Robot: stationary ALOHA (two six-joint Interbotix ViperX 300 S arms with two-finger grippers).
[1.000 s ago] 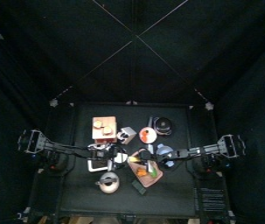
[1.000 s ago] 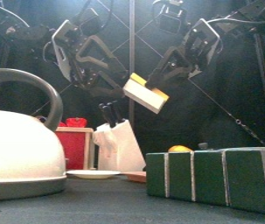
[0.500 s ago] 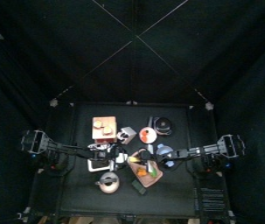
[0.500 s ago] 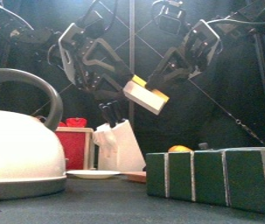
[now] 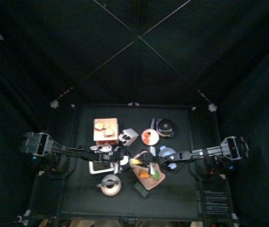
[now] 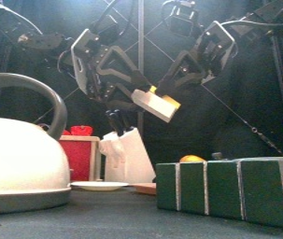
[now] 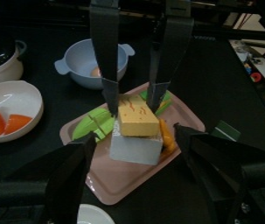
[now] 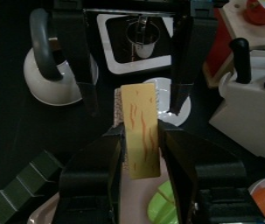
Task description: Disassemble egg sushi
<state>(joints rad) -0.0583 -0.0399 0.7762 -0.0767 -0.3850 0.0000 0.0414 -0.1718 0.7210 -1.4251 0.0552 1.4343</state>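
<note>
Two end effectors | right clamps blocky yellow-and-white egg sushi aloft | left wide open, has moved closer | pull-apart next

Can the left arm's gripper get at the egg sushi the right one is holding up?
Probably yes. The left gripper is wide open beside the egg sushi, held in the air by the right gripper; the yellow top faces it with nothing between.

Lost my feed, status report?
Right gripper clamps the egg sushi aloft. Left gripper open, facing it, not touching. Nothing between them.
</note>
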